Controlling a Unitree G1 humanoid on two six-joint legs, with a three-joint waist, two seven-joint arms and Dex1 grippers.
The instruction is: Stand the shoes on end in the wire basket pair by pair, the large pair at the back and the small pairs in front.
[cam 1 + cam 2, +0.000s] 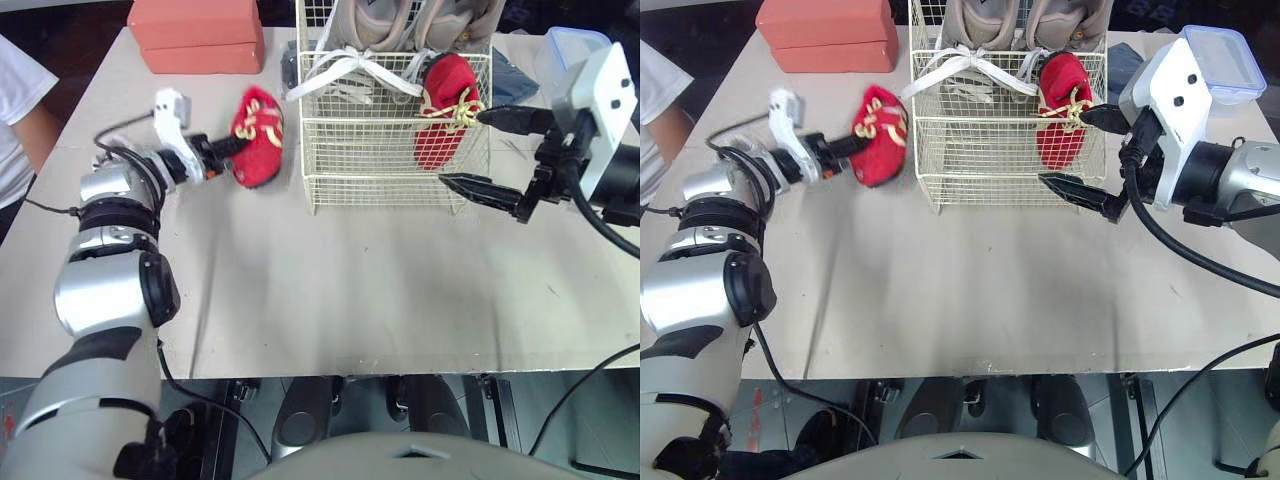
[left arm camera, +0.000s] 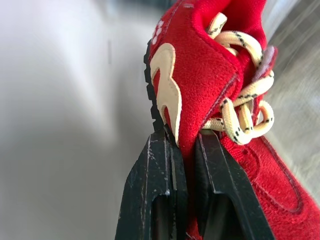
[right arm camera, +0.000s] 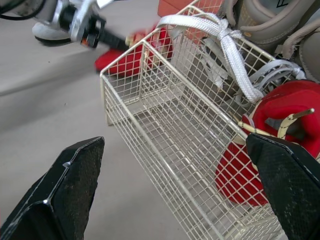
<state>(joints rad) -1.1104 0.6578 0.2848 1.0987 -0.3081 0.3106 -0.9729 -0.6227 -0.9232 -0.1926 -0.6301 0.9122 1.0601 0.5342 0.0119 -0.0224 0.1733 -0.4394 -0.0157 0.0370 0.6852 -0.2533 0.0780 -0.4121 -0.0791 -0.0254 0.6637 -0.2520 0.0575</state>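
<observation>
**Desk:** What's in front of you?

**Operator:** A beige table (image 1: 300, 300), with the wire basket (image 1: 380, 150) at its far side. The big grey shoes (image 1: 400, 20) stand on end in the back of it. One red shoe (image 1: 445, 110) stands in the front, over on the right. Its mate, the second red shoe (image 1: 258, 140), is outside, just left of the basket. My left gripper (image 1: 222, 150) pinches it by the cloth side of the upper, toward the toe, fingers (image 2: 155, 190) pressed nearly together on it. My right gripper (image 1: 461, 147) is spread wide and empty, by the basket's front right corner.

**Desk:** How will it carry?

**Operator:** Light and soft, I'd judge. The upper looks like a suede cloth that gives, so it may droop or swing from so thin a grip. The rubber sole is the stiff part. The laces (image 2: 240, 115) hang in loose loops and could catch on the wire. The side of the upper seems a fair place to hold. I'd lower it slowly, on end, into the free front space beside the first.
</observation>
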